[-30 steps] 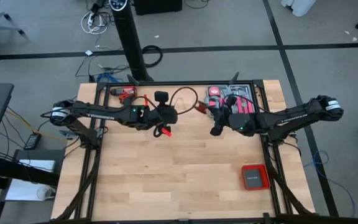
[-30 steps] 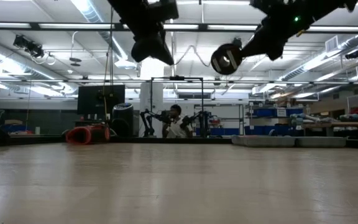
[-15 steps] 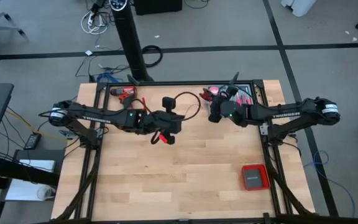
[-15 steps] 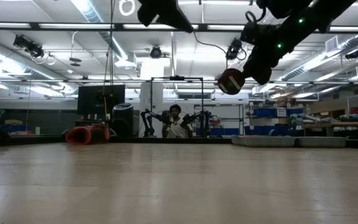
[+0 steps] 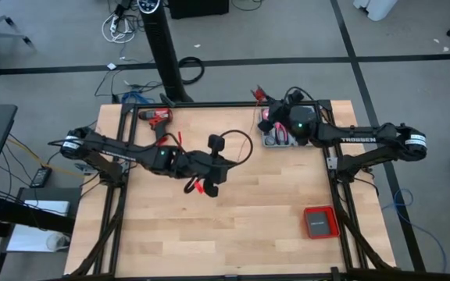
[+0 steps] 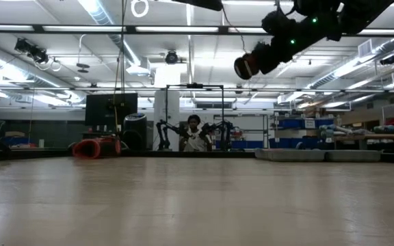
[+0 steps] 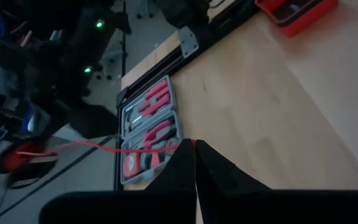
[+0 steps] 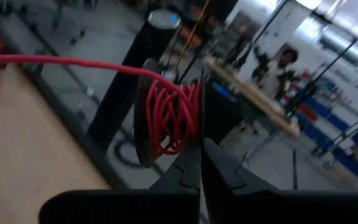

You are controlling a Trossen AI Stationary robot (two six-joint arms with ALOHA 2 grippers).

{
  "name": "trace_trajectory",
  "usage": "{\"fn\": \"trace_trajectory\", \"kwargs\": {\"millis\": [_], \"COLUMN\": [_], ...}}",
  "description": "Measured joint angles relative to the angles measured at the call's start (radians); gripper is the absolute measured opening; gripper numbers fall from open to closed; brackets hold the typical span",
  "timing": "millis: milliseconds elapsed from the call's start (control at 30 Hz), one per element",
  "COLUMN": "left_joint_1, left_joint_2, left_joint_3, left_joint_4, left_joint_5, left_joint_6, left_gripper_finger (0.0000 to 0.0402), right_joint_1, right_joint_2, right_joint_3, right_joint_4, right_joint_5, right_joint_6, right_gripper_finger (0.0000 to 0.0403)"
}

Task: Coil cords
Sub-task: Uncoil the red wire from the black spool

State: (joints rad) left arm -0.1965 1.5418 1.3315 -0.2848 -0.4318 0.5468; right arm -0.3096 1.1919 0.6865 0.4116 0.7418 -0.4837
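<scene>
The cord is a thin red wire; most of it is wound on a small black spool [image 8: 169, 118], and a free strand [image 7: 98, 147] runs from it to my left gripper. My right gripper [image 8: 199, 147] is shut on the spool, high above the table's far right, over an open tool case [image 5: 281, 133]; the low view shows the spool [image 6: 247, 66] well off the tabletop. My left gripper [image 5: 205, 186] is shut on the strand over the table's middle, and its fingertips [image 7: 194, 146] pinch the wire. My left gripper pinches the single red strand [image 7: 180, 146] between its two fingertips. The strand runs sideways from them toward the spool, clear of the table and nearly straight. My right gripper holds the spool by the edge of its flange [image 8: 199, 134], between the two fingertips. The fingers point about level toward the table's far side. The spool is lifted clear, its wound red wire [image 8: 173, 121] showing beside the fingers.
A red-and-black drill [image 5: 156, 117] lies at the far left of the table. A flat red box [image 5: 319, 222] sits near the right edge. The open tool case [image 7: 146, 134] lies at the far right. The bare wooden top [image 5: 233, 234] spreads toward the near edge.
My right gripper has carried the spool toward the table's far edge, over the tool case, turning as it went. My left gripper has moved toward the near edge and a little to the right, rising out of the low view, with the strand still pinched.
</scene>
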Motion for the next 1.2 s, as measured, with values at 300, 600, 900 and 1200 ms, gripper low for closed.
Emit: {"fn": "trace_trajectory", "kwargs": {"millis": [300,600,900,1200], "left_joint_1": [-0.028,-0.027,-0.019,0.032], "left_joint_2": [0.0,0.001,0.001,0.001], "left_joint_3": [0.0,0.0,-0.001,-0.066], "left_joint_4": [-0.005,-0.128,-0.138,-0.162], "left_joint_5": [0.041,0.079,-0.008,0.012], "left_joint_6": [-0.044,-0.151,-0.168,-0.159], "left_gripper_finger": [0.0,0.0,0.0,0.0], "right_joint_1": [0.0,0.046,0.181,0.354], "right_joint_2": [0.001,-0.014,-0.034,-0.058], "right_joint_3": [0.0,0.0,0.0,0.0], "right_joint_4": [0.103,0.139,0.003,-0.195], "right_joint_5": [0.011,-0.003,0.025,0.113], "right_joint_6": [-0.072,-0.108,-0.107,-0.072], "right_gripper_finger": [0.0,0.0,0.0,0.0]}}
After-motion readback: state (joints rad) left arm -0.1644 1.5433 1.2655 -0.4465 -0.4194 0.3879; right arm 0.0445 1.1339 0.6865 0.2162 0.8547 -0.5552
